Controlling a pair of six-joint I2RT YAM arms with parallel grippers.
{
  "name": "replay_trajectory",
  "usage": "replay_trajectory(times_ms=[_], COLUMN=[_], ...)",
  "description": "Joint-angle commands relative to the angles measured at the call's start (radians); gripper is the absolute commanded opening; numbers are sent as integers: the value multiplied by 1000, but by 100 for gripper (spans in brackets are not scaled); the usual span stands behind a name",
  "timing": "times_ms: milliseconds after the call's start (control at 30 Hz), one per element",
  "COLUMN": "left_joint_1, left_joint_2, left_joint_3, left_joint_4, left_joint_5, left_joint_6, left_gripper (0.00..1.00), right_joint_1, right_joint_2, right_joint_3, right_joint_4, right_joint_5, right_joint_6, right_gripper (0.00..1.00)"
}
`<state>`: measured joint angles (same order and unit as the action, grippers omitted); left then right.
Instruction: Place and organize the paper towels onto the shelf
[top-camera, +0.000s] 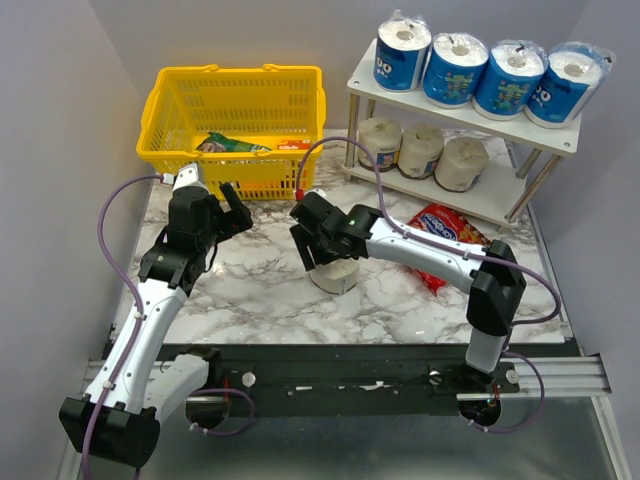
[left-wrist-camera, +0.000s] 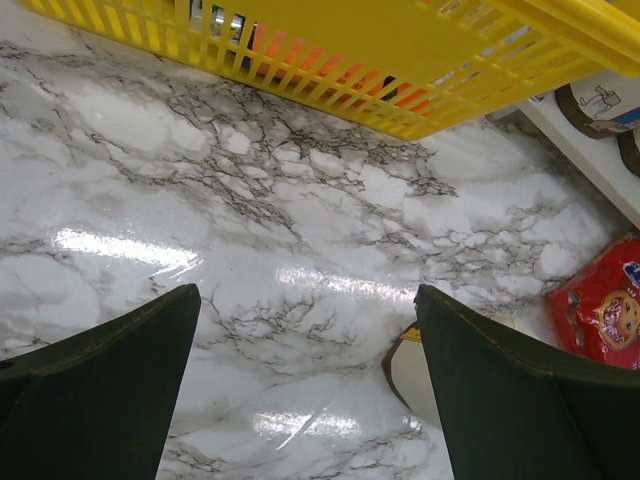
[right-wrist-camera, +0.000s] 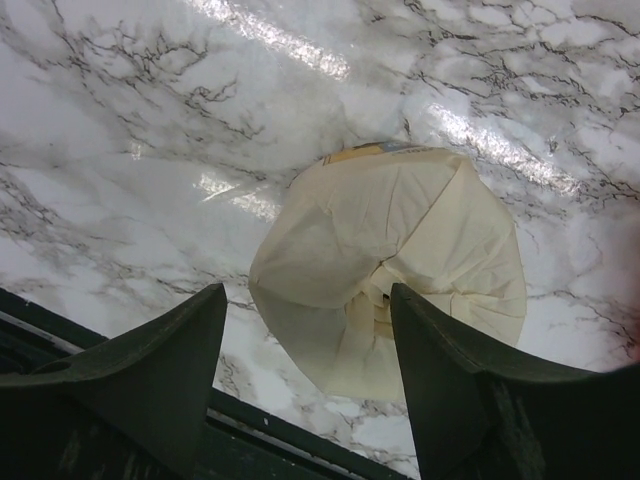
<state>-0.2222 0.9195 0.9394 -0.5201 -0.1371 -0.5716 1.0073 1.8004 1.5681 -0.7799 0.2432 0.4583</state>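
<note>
A cream paper towel roll (top-camera: 335, 274) stands on the marble table, seen from above in the right wrist view (right-wrist-camera: 400, 260). My right gripper (top-camera: 312, 243) is open just above it, its jaws on either side of the roll's near edge, not closed on it (right-wrist-camera: 310, 330). My left gripper (top-camera: 233, 208) is open and empty over bare marble in front of the basket (left-wrist-camera: 305, 330); the roll's edge shows by its right finger (left-wrist-camera: 412, 375). The white shelf (top-camera: 515, 125) holds several blue-wrapped rolls (top-camera: 455, 70) on top and three cream rolls (top-camera: 420, 150) below.
A yellow basket (top-camera: 165, 110) (left-wrist-camera: 400, 60) with snack packets stands at the back left, close ahead of the left gripper. A red snack bag (top-camera: 448, 235) lies right of centre, partly under the right arm (left-wrist-camera: 600, 310). The lower shelf's right end is bare.
</note>
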Motion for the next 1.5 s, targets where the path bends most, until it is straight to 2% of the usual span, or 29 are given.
replay_trajectory(times_ms=[0,100,267,300,367,433,467,600,700,833,1067,1200,1467], left_joint_1=[6,6,6,6,6,6,6,6,6,6,6,6,6], left_joint_2=[-2,-2,-1,-1,1,2,4,1,2,-2,1,-1,-2], left_joint_3=[-13,-13,-13,-13,-13,-13,-13,-14,-13,-14,-14,-16,-16], left_joint_4=[11,11,12,12,14,11,12,11,11,14,15,19,15], left_joint_5=[14,14,21,22,24,24,22,21,24,28,39,50,42], left_joint_6=[13,15,15,13,15,15,15,15,13,12,10,9,10], left_gripper=[99,99,99,99,99,99,99,99,99,99,99,99,99], right_joint_1=[13,13,16,16,16,16,16,13,-15,-120,-403,-548,-745], right_joint_2=[79,112,125,119,96,65,21,-129,-231,-405,-535,-553,-454], right_joint_3=[63,84,84,81,70,27,0,-120,-169,-186,-272,-358,-361], right_joint_4=[-56,-96,-127,-127,-111,-82,-40,4,-7,-1,16,142,274], right_joint_5=[50,65,90,97,100,103,105,80,125,131,257,255,225], right_joint_6=[10,10,10,0,-29,-116,-156,-444,-585,-729,-931,-1069,-1141], right_gripper=[73,73,66,64,53,41,39,37,37,38,38,38,38])
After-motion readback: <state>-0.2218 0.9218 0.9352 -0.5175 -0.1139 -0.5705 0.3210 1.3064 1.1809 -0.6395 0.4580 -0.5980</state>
